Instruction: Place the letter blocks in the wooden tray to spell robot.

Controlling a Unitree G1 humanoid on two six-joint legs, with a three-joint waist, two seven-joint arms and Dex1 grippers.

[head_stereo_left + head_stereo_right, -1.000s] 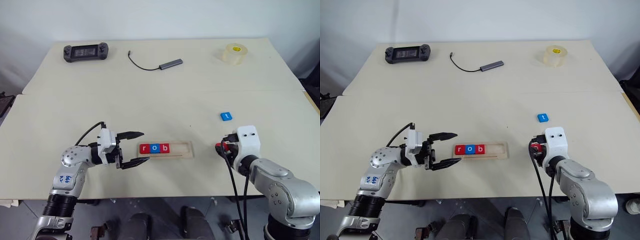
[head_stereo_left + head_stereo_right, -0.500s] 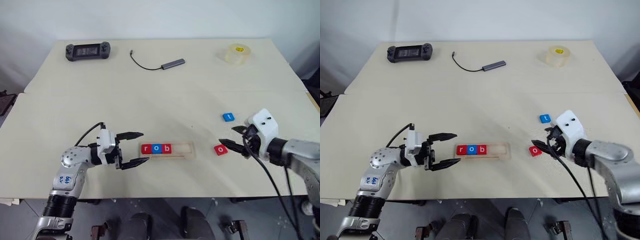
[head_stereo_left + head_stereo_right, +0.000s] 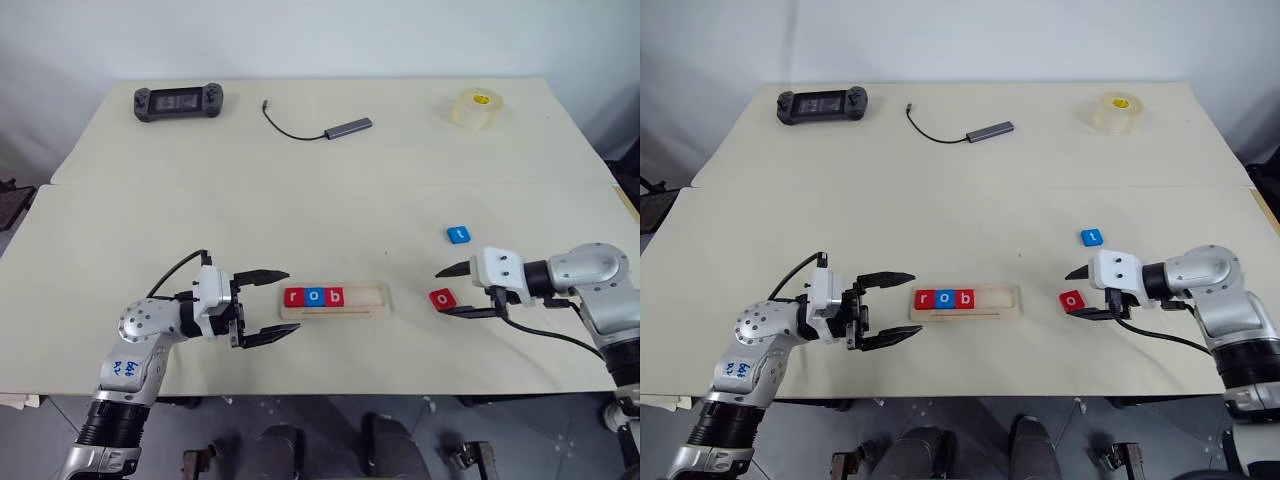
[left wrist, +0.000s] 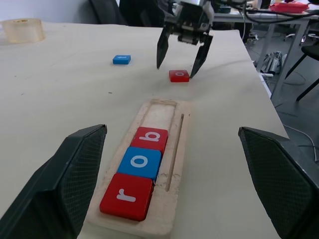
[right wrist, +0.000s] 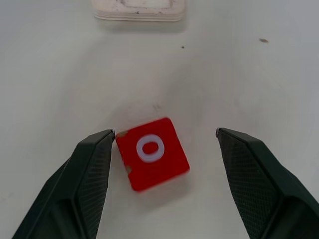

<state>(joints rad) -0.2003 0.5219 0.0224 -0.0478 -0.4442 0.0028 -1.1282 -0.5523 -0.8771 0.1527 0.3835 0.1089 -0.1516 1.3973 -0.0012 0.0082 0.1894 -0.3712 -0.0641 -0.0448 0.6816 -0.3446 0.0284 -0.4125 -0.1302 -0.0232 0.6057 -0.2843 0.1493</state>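
Three square letter tiles, a red "r" (image 3: 292,297), a blue "o" (image 3: 314,296) and a red "b" (image 3: 335,296), sit side by side in the long pale-wood tray (image 3: 374,298) at lower centre of the head camera's frame, filling its left end while the right end is bare. To the tray's right, a second red tile marked "o" (image 3: 442,298) lies flat on the cream tabletop (image 3: 330,200), apart from the tray. The right gripper (image 3: 444,292), white-bodied with two black fingers, reaches in from the frame's right edge with its jaws released and spread to either side of that tile; in the right wrist view one fingertip (image 5: 102,144) is at the tile's corner and the other stands off, and whether the near one touches cannot be told. A blue tile marked "t" (image 3: 458,235) rests just above and right of the red one. At lower left, the left gripper (image 3: 285,304) points level toward the tray's near end, fingers parted and holding nothing, just short of the wood. Along the table's far edge lie a dark handheld game console (image 3: 178,101) at upper left, a grey cabled adapter (image 3: 347,127) at upper centre and a roll of clear tape (image 3: 472,107) at upper right.
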